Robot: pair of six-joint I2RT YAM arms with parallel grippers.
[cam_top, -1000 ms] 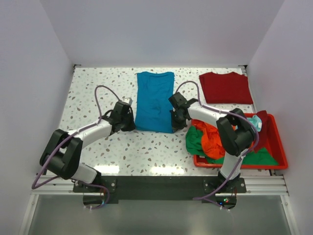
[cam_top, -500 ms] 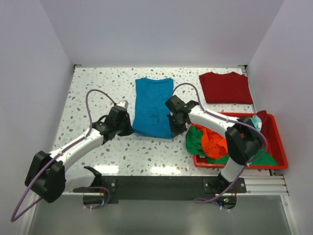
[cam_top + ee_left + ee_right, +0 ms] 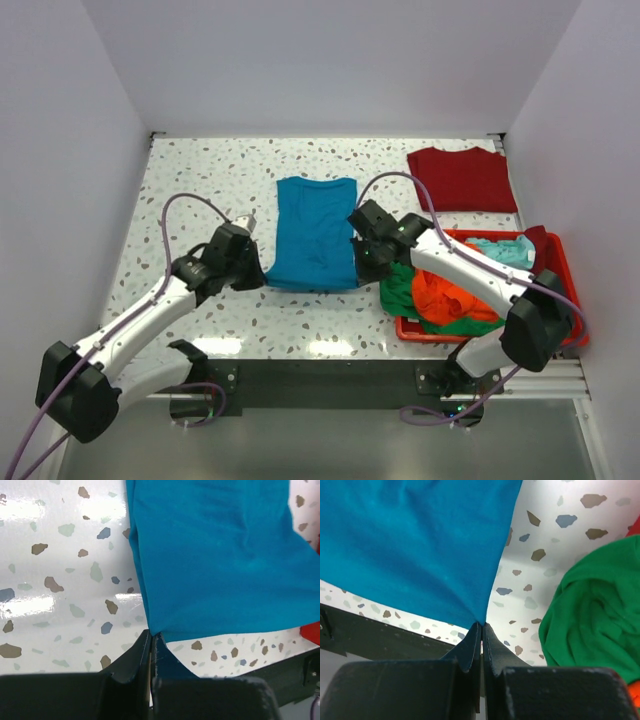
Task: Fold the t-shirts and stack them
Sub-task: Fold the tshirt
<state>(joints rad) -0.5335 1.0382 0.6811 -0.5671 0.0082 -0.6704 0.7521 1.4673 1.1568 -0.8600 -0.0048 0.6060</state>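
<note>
Teal-blue t-shirt (image 3: 315, 230) formed a smooth narrow panel; left gripper (image 3: 151, 636) and right gripper (image 3: 482, 626) clamped its 7 and 5 o'clock corners, hiding both.

Two claws (image 3: 151, 637) (image 3: 481, 626), t-shirts (image 3: 315, 235) in five colours

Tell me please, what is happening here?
The left gripper and the right gripper are each shut on a near corner of the teal-blue shirt, spread on the table. A dark red shirt lies folded at the far right. An orange shirt, a green shirt and a pale aqua shirt sit heaped in the red bin.
</note>
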